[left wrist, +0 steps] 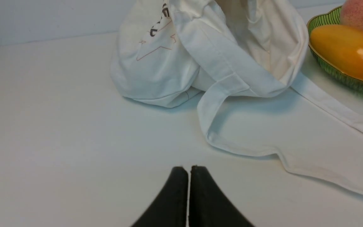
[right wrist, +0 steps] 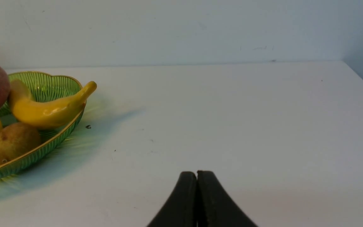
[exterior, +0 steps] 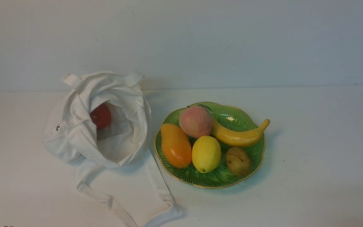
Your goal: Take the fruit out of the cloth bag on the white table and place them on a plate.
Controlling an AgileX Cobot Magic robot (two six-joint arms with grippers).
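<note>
A: Where is the fruit, taking the plate (exterior: 254,159) as the mark?

B: The peach (exterior: 195,121) lies on it, at the far side, touching the banana (exterior: 239,135); a mango (exterior: 175,145), a lemon (exterior: 206,154) and a brown fruit (exterior: 238,161) share the dish (five pieces in all); the red fruit (exterior: 100,116) is off to the plate's left, down inside the bag (exterior: 74,138).

A: And the bag itself?

B: Slumped on the table (exterior: 310,176) just left of the plate, mouth open toward the camera; one strap (exterior: 112,201) trails forward in a loop; a small dark mark (exterior: 57,127) sits on its left flank.

A: The grippers?

B: Neither touches anything; the left gripper (left wrist: 189,168) has its fingers pressed together, empty, over bare table on the near side of the bag; the right gripper (right wrist: 196,174) is likewise closed on nothing, well to the plate's right.
</note>
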